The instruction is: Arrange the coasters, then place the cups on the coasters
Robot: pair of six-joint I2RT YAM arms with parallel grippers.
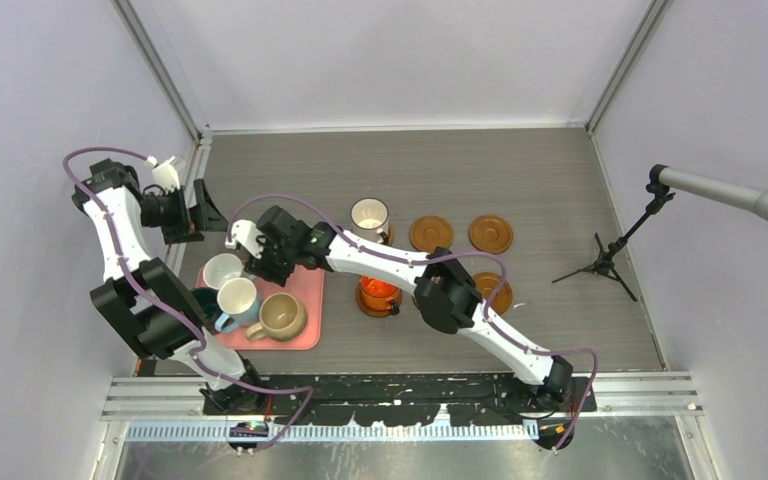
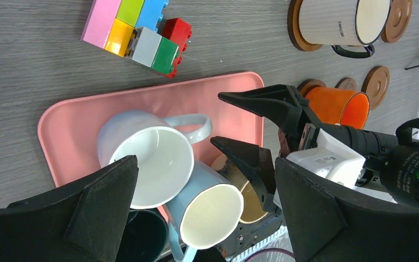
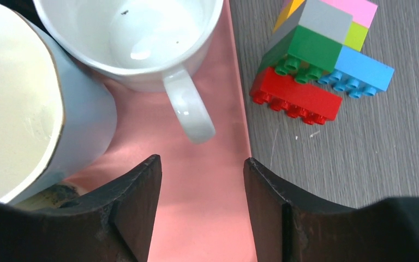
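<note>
On the pink tray [image 1: 305,300] stand a white cup [image 1: 222,269], a light blue cup [image 1: 238,298], a tan cup [image 1: 282,316] and a dark green cup [image 1: 204,299]. Another white cup [image 1: 370,214] and an orange cup [image 1: 378,291] each sit on a coaster. Four bare coasters [image 1: 431,233] [image 1: 490,233] [image 1: 495,291] lie to the right. My right gripper [image 3: 202,160] hangs open low over the tray, just short of the white cup's handle [image 3: 188,112], nothing between its fingers. My left gripper [image 2: 204,164] is wide open, held high by the left wall [image 1: 198,210].
A cluster of colourful toy blocks [image 3: 316,65] lies on the table just past the tray's far edge. A microphone on a small tripod [image 1: 610,258] stands at the right. Walls close in the table on three sides.
</note>
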